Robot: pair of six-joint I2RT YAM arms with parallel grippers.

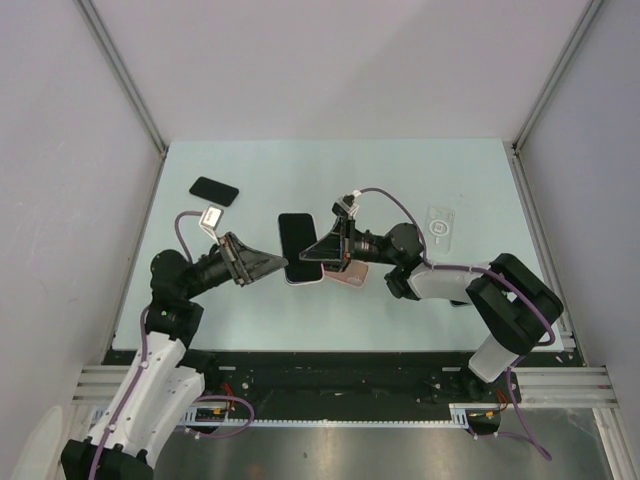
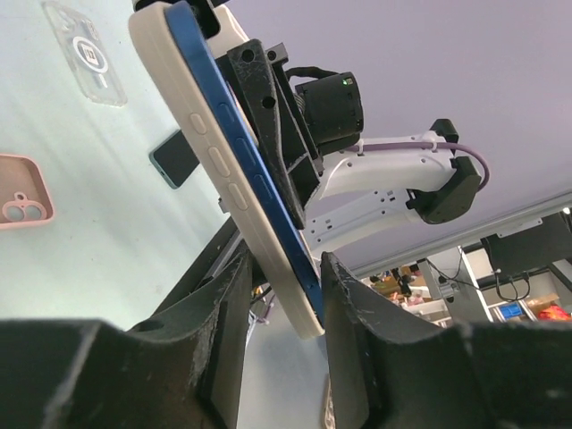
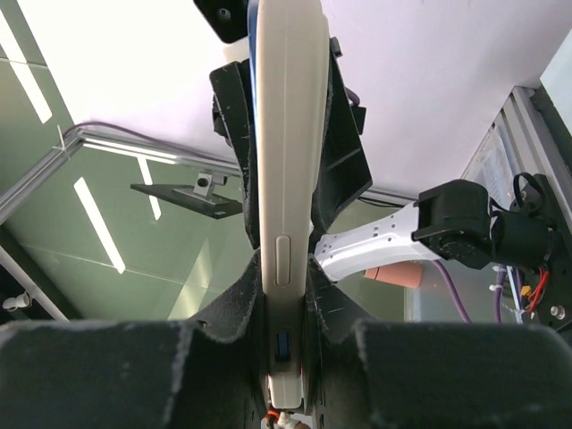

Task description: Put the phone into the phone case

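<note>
A blue-edged phone [image 1: 296, 235] with a black screen sits in a cream case [image 2: 183, 116], held in the air over the middle of the table. My right gripper [image 1: 312, 255] is shut on the cased phone; in the right wrist view its fingers [image 3: 246, 295] press both flat faces of the case [image 3: 284, 134]. My left gripper [image 1: 288, 266] comes from the opposite side. In the left wrist view its jaws stand apart around the phone's lower end [image 2: 299, 286], with a gap on the case side. The phone's blue edge [image 2: 241, 152] faces the other finger.
A pink case [image 1: 350, 274] lies on the table under the grippers and shows in the left wrist view [image 2: 22, 192]. A clear case [image 1: 440, 222] lies at the right, a black phone [image 1: 214, 189] at the back left. A dark slab [image 2: 174, 159] lies near the right arm.
</note>
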